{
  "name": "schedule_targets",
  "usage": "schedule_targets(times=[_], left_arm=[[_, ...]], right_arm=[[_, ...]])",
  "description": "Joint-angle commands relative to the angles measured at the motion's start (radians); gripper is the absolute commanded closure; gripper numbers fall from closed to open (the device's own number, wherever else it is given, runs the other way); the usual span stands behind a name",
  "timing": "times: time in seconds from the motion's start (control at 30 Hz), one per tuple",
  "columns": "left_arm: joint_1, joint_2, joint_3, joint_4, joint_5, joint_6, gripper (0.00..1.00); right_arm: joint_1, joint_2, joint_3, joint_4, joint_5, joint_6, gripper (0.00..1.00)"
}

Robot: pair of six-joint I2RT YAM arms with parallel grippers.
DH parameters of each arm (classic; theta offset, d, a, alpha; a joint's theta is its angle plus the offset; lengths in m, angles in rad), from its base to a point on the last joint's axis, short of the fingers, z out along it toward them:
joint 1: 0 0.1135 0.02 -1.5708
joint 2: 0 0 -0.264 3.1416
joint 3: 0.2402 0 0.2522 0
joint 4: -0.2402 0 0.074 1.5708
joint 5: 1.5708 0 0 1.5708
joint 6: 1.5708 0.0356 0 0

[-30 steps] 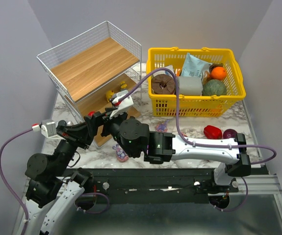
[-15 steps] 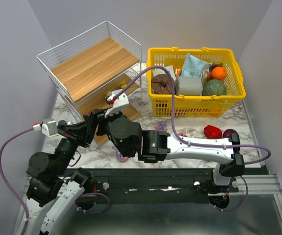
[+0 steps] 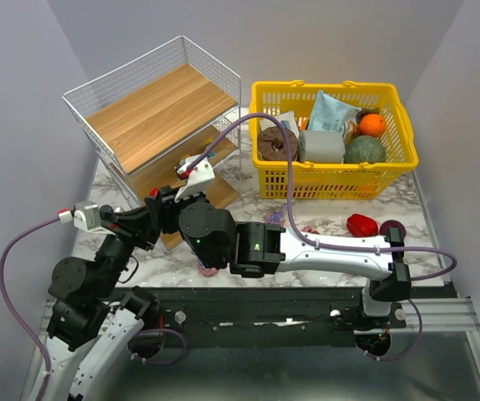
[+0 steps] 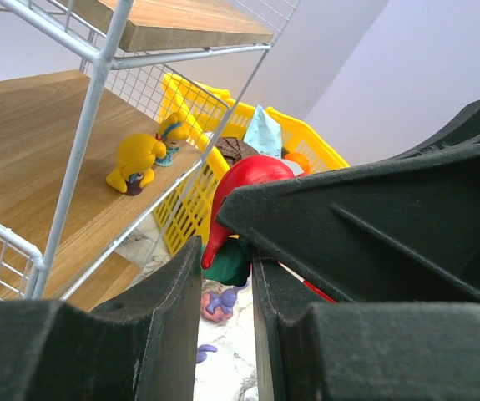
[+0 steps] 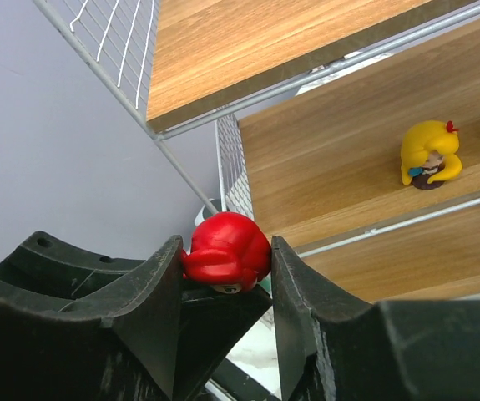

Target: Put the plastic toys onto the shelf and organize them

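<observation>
A small toy with a glossy red head [image 5: 231,241] and a green body [image 4: 227,259] sits between both grippers, next to the shelf [image 3: 156,109]. My left gripper [image 4: 225,255] is shut on its green lower part. The jaws of my right gripper [image 5: 225,246] press on the red head from both sides. In the top view the two grippers meet in front of the shelf's lower boards and hide most of the toy. Two yellow toy figures [image 4: 138,160] [image 4: 171,131] stand on the middle board. Purple and pink toys [image 3: 275,216] [image 3: 208,267] lie on the marble table.
A yellow basket [image 3: 331,180] of groceries stands right of the shelf. A red pepper [image 3: 361,225] and a dark purple ball [image 3: 391,228] lie on the table at the right. White wire posts of the shelf [image 4: 81,142] run close to both grippers.
My right arm has shifted left toward the left gripper, and its jaws have narrowed onto the red head. The left gripper has kept its hold and place.
</observation>
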Motion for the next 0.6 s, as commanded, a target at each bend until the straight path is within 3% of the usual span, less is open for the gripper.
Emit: schedule_targets(times=[0.0, 0.1, 0.13, 0.17, 0.37, 0.43, 0.57], left_arm=[[0.005, -0.001, -0.006, 0.029, -0.002, 0.012, 1.00], [0.005, -0.007, 0.006, 0.009, 0.019, 0.012, 0.85], [0.005, -0.010, 0.014, -0.004, 0.027, 0.006, 0.57], [0.005, -0.013, 0.023, -0.021, 0.029, -0.002, 0.48], [0.005, -0.044, 0.114, -0.218, 0.036, 0.015, 0.19], [0.005, -0.048, 0.155, -0.322, 0.036, 0.024, 0.12], [0.005, -0.071, 0.215, -0.469, 0.004, 0.059, 0.10]], right_arm=[[0.011, 0.015, 0.025, -0.026, 0.022, 0.007, 0.72], [0.011, 0.018, 0.028, -0.026, 0.030, -0.002, 0.79], [0.011, 0.018, 0.028, -0.026, 0.031, -0.007, 0.82], [0.009, 0.018, 0.028, -0.025, 0.030, -0.020, 0.82], [0.009, 0.003, 0.013, -0.020, 0.042, -0.050, 0.83], [0.008, -0.012, -0.021, -0.003, 0.045, -0.062, 0.83], [-0.006, -0.064, -0.099, 0.033, 0.008, -0.086, 0.83]])
